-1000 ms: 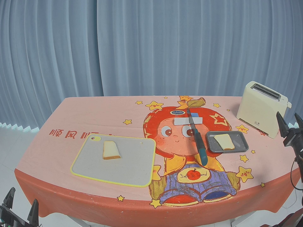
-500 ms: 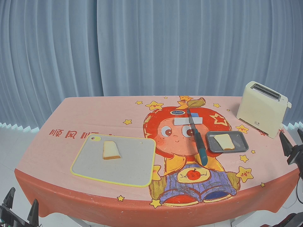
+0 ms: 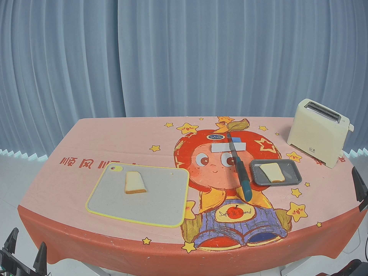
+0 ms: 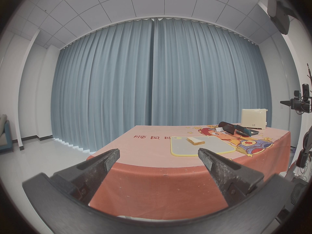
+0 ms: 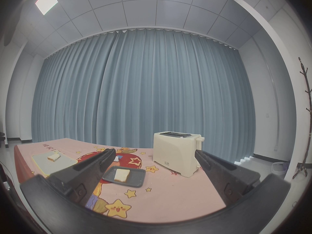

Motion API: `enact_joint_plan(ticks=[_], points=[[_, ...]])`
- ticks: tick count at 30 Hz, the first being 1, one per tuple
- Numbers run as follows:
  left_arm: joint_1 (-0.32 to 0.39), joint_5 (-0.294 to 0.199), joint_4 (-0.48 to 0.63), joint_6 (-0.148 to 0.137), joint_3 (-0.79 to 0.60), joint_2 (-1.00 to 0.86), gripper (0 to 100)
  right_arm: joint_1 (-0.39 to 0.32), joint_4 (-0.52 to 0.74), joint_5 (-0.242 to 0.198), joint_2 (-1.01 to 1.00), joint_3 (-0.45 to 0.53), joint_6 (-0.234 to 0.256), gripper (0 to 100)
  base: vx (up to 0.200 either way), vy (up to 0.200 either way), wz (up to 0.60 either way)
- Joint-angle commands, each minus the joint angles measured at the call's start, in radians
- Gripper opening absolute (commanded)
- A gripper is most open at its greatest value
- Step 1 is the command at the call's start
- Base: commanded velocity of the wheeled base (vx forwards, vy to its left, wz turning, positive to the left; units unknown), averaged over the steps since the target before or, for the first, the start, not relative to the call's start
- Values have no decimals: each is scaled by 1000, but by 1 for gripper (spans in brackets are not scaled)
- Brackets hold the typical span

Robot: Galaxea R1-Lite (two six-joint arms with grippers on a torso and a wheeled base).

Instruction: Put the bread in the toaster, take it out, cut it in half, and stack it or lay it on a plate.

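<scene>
1. Left gripper (image 3: 25, 250): low, off the table's near left corner, fingers pointing level and spread wide, nothing between them.

2. Right gripper (image 5: 154, 154): off the table's right edge, nearer than the toaster, fingers spread wide and empty. Its wrist view faces across the table toward the tray and toaster.

3. Table (image 3: 96, 142): covered by a pink cloth with a cartoon child, stars and red characters.

4. Board (image 3: 153, 206): grey with a yellow rim, flat on the near left part of the table.

5. Bread piece (image 3: 135, 182): pale, tan crust, lying flat on the board's far left part, well inside the rim.

6. Knife (image 3: 241, 171): teal handle toward the near side, blade pointing away, lying at the table's middle between board and tray. The handle is just beside the tray's left rim; contact cannot be told.

7. Tray (image 3: 293, 172): dark, shallow, rectangular, right of centre and well apart from the board.

8. Second piece (image 3: 272, 172): same pale bread, flat in the tray, toward its left half.

9. Block (image 3: 220, 147): small, grey-white, beyond the tray and to its left. The knife's blade lies across it.

10. Toaster (image 3: 318, 133): cream, upright at the far right corner, long slot on top, lever on its right end.

11. Curtain (image 3: 191, 46): blue-grey, pleated, hanging behind the table.
</scene>
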State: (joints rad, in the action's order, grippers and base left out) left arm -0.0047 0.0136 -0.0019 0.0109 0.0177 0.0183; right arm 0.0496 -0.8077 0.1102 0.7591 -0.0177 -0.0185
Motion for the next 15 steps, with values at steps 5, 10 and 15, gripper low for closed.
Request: enact_joint_plan(ticks=[5, 10, 15], points=[[0, 0, -1, 1, -18, 2, 100, -16, 196, -52, -202, -15, 0, 100, 0, 0, 0], [0, 0, -1, 0, -18, 2, 100, -16, 291, -58, -271, -22, 2, 100, 0, 0, 0], [0, 0, 0, 0, -18, 2, 100, -14, 344, -66, -307, -15, 0, 100, 0, 0, 0]])
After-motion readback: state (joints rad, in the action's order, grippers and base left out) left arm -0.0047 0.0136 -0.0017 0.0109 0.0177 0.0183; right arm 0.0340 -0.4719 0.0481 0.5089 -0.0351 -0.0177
